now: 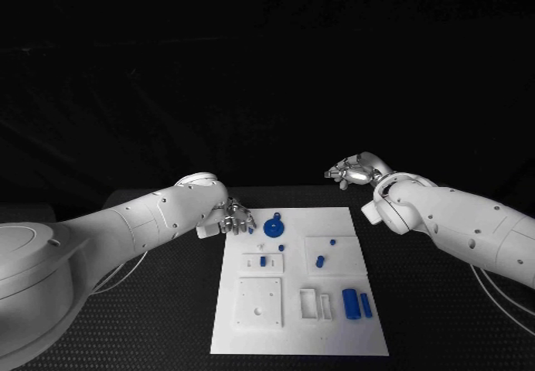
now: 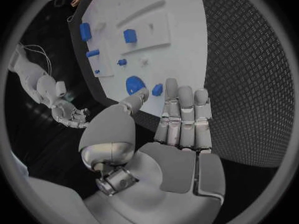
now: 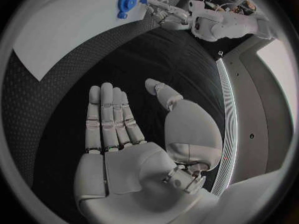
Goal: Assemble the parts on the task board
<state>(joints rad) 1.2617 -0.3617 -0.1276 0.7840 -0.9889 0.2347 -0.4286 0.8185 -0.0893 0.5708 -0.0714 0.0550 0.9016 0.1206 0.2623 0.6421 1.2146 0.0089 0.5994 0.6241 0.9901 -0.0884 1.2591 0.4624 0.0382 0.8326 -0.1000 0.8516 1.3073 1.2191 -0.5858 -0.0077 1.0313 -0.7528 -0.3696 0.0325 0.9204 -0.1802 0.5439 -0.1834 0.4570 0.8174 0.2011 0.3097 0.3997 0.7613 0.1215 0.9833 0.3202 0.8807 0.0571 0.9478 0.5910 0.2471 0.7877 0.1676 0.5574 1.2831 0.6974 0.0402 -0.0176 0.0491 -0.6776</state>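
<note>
The white task board [image 1: 301, 325] lies in the middle of the black table. A blue gear [image 1: 274, 227] sits near its far left corner. My left hand [image 1: 234, 220] hovers just left of that gear, fingers straight and thumb apart, holding nothing. In the left wrist view the thumb [image 2: 134, 104] reaches close to the gear [image 2: 134, 84] and a small blue piece [image 2: 157, 89]; I cannot tell whether it touches them. My right hand [image 1: 355, 171] is raised beyond the board's far right corner. Its palm [image 3: 118, 134] is flat and empty, and the gear [image 3: 127, 4] lies far from it.
Small blue pegs [image 1: 320, 261] stand in two raised white plates at mid-board. Two longer blue pieces [image 1: 357, 303] lie near the right edge, beside a white frame [image 1: 317, 304] and a square white plate [image 1: 260, 301]. Black table mat [image 1: 446, 309] surrounds the board.
</note>
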